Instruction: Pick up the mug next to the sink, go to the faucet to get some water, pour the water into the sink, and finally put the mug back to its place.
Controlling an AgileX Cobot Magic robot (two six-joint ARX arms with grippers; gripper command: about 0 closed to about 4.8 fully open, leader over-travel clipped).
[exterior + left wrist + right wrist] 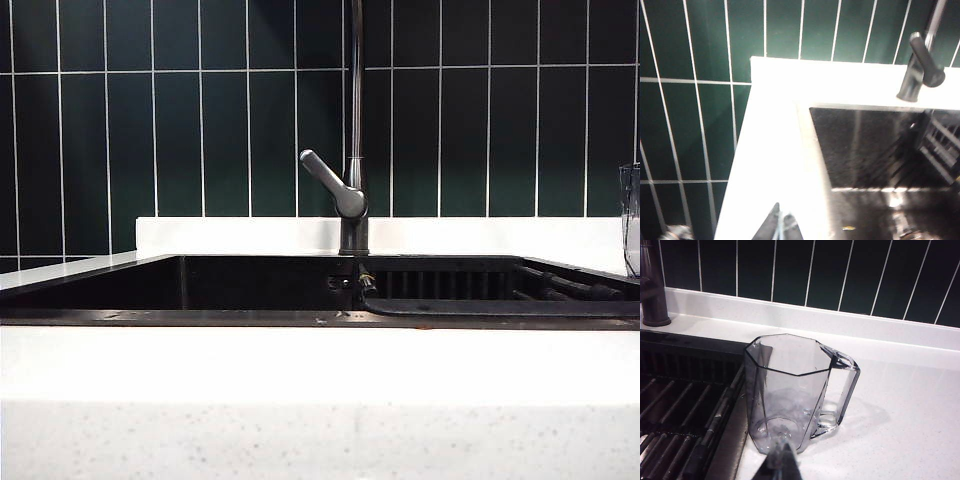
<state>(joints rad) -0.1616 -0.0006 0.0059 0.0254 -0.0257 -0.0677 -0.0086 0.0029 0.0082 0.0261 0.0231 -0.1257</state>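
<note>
Though half cut off — mug (792, 390) beside sink (687, 405), both claws (780, 227) (782, 462) closed.

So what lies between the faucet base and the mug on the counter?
In the right wrist view, bare white counter and the sink's black ribbed rack lie between the faucet and the mug.

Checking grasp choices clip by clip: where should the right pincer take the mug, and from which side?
Probably the handle: the clear mug stands upright on the white counter beside the sink, handle facing away from the basin. Come from the counter side; the shut right pincer must open first.
</note>
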